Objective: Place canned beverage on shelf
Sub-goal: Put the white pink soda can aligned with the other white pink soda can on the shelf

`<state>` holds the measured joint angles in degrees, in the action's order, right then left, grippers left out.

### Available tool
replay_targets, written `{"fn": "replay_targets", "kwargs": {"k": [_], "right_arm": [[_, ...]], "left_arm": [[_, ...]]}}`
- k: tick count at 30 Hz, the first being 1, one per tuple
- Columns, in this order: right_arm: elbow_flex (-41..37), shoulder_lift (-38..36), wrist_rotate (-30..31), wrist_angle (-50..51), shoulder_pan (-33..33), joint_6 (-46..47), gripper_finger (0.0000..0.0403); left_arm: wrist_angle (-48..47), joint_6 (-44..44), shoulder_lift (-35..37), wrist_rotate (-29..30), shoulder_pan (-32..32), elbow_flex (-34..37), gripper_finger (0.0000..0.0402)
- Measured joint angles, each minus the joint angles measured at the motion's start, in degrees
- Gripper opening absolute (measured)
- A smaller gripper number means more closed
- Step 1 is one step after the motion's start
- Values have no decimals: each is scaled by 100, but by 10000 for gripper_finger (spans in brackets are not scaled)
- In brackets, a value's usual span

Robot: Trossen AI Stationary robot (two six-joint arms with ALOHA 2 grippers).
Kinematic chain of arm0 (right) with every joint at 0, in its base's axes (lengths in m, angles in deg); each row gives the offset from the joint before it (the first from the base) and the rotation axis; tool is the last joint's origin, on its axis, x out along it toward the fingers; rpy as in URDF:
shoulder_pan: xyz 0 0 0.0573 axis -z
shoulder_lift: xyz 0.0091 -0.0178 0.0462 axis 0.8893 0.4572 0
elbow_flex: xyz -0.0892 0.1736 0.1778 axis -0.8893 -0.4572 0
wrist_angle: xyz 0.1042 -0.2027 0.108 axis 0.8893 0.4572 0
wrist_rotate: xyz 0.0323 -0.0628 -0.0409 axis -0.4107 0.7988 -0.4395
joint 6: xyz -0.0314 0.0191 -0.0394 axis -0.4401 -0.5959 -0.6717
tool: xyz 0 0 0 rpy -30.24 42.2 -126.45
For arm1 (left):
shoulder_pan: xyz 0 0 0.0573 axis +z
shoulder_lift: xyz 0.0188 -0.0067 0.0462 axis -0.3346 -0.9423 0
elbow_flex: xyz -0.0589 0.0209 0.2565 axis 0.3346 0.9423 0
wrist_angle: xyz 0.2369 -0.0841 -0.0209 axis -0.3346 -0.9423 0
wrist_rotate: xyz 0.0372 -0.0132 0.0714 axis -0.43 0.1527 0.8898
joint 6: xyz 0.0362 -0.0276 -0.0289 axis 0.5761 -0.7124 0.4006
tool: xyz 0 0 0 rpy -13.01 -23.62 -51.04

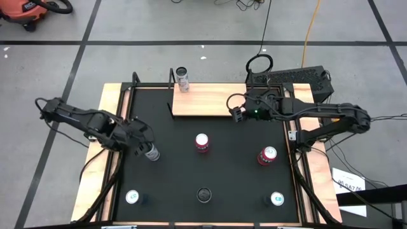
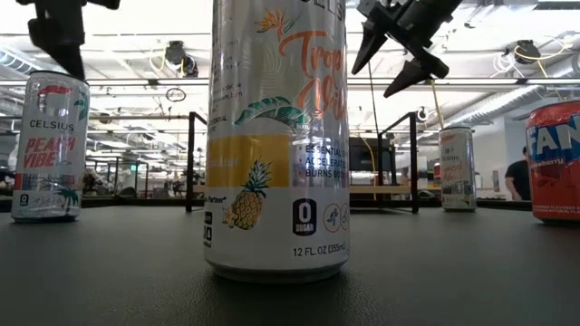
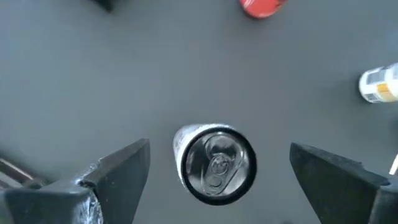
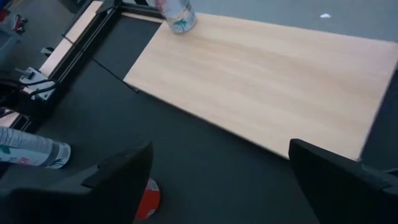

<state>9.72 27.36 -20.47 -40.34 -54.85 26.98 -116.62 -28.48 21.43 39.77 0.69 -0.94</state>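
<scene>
Under the open left claw (image 3: 217, 180): upright silver can (image 3: 214, 163).

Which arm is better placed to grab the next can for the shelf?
Left. The left gripper hangs open right above a can, one finger on each side. The right gripper is open and empty at the shelf edge, away from any loose can.

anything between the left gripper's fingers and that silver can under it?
Nothing. In the left wrist view the can stands centred below the open left gripper, with only bare black tabletop on either side.
</scene>
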Motion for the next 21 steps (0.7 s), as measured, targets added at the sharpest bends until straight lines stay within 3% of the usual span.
{"fn": "replay_targets", "kwargs": {"k": [17, 21], "right_arm": [[-2, 177, -22, -72, -58, 149, 364], [-2, 177, -26, -70, -58, 146, 364]], "left_arm": [[24, -595, -799, 39, -302, 604, 381], [36, -595, -852, 72, -302, 604, 361]]}}
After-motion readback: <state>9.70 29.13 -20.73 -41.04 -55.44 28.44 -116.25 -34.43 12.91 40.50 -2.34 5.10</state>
